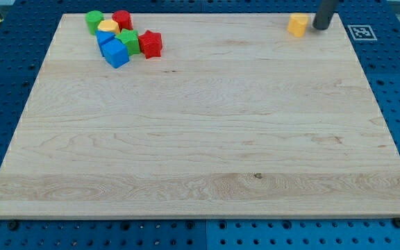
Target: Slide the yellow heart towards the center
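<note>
Yellow heart (pixel 298 25): small, light, rigid, prob. slides easily on tabletop (pixel 200 139). My tip (pixel 321 27) just right of it. No hand; push far-right face.

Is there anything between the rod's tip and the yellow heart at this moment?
No. In the camera view, my tip sits just to the view's right of the yellow heart, with only a narrow strip of bare wooden board between them.

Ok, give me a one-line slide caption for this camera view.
My tip sits just right of the yellow heart at the board's top edge, far from the block cluster at top left.
</note>
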